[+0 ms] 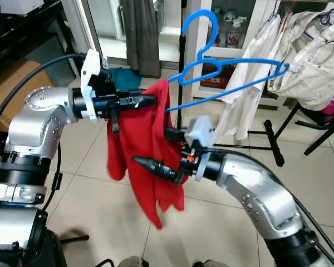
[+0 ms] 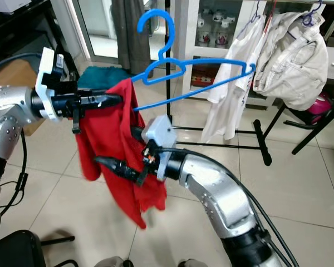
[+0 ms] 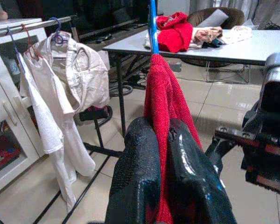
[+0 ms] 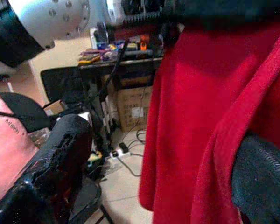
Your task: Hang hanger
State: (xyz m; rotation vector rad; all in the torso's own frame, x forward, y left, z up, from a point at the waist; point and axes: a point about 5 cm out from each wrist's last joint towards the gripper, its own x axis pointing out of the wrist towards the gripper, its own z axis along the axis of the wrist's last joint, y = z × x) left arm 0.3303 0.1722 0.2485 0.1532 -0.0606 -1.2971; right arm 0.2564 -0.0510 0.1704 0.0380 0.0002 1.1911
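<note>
We hold the blue hanger up in the air in front of us, its hook pointing upward and its far end reaching toward the white garments that hang on a rack ahead. A red garment is draped over the near end of the hanger and hangs down between our two arms. Our left tool is clenched on the top of the red garment right where it meets the hanger; in the left wrist view the two black fingers press the red cloth between them, with the blue bar rising just above. Our right tool sits lower, its fingers spread apart, one finger in front of the cloth and the other mostly tucked behind the hanging fabric; in the right wrist view the red cloth falls between the two fingers and touches one of them. Beyond, a grey tabletop carries a pile of clothes, and the tiled floor lies below us.
</note>
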